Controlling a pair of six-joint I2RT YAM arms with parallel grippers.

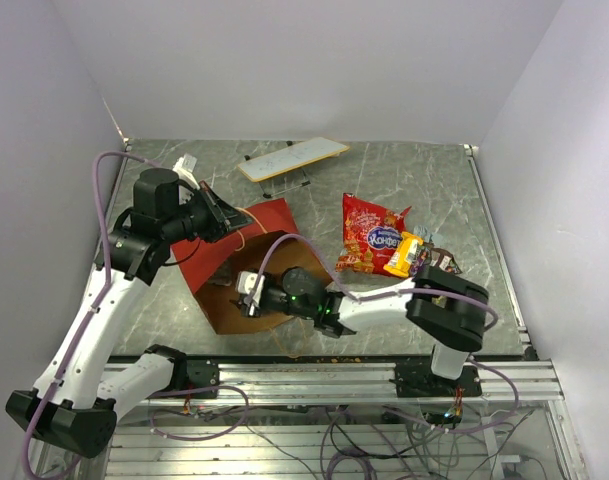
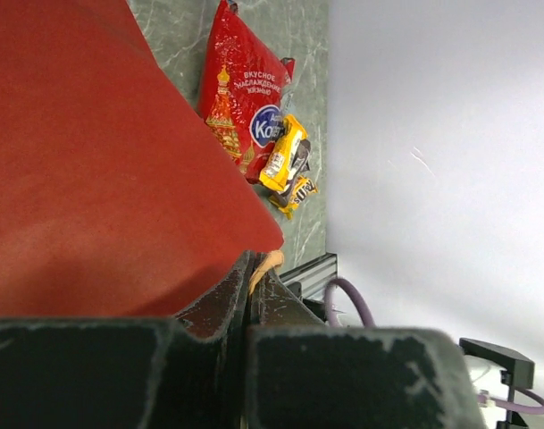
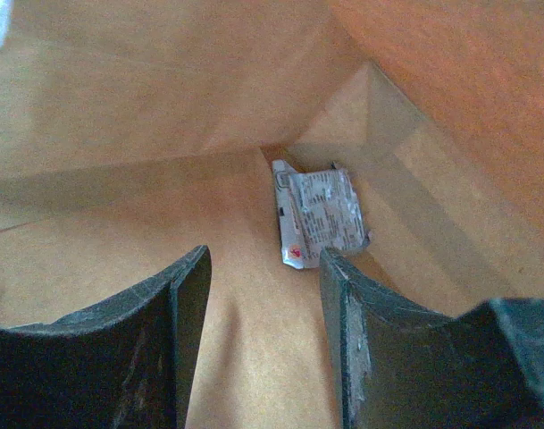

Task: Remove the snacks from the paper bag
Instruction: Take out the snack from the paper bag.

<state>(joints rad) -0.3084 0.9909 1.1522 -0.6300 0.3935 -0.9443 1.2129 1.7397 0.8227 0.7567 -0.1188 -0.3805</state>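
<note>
A tan cord handle is pinched tight in the left gripper point(image 2: 252, 268) at mid-left, the paper bag point(image 1: 274, 222) lying open toward the right gripper point(image 3: 263, 261), whose parted fingers hover inside near a flat, crinkled silver packet point(image 3: 318, 214) that could skid deeper on the smooth kraft, glossy chip bag point(image 1: 369, 235) out at right.

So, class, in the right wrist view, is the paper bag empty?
No, a silver packet lies deep inside the paper bag, beyond the right gripper.

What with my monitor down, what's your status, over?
Left end effector shut on paper bag handle. Right end effector open inside bag, silver packet ahead, ungripped. Chip bag already out. Nothing in the way.
</note>
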